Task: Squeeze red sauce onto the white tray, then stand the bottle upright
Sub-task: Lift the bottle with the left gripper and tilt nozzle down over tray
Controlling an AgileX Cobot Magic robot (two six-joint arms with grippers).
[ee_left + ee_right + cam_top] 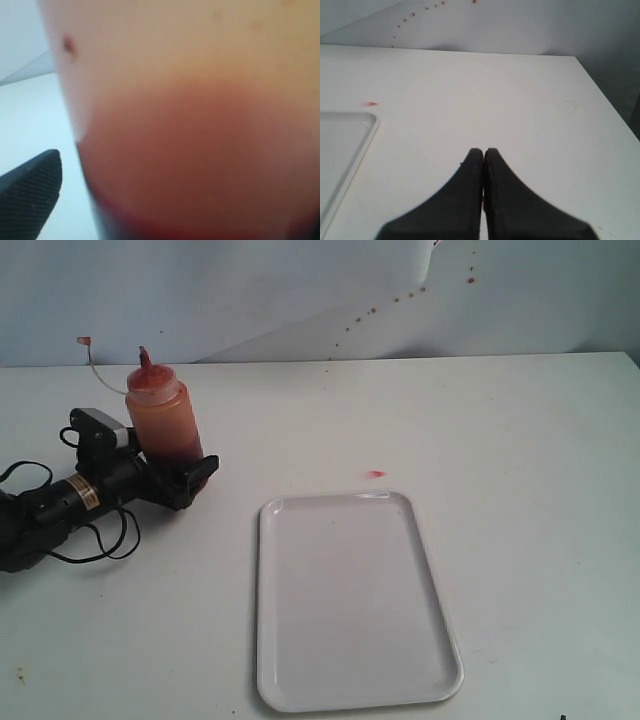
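Observation:
The bottle (166,415) stands upright on the table at the left, translucent orange-red with a red nozzle; its tethered tip cap (84,341) hangs off to the left. My left gripper (190,468) lies low around the bottle's base. In the left wrist view the bottle (200,140) fills the picture, and one black finger (30,200) stands off its side with a strip of table between them, so the jaws are open. The white tray (350,600) lies bare in the middle. No red sauce blob shows. My right gripper (484,151) is shut on nothing, above the table well to the right of the tray.
A tiny faint red smear (376,474) marks the table just beyond the tray's far edge. Small red spots (400,297) dot the back wall. The left arm's cables (100,540) trail on the table at the left edge.

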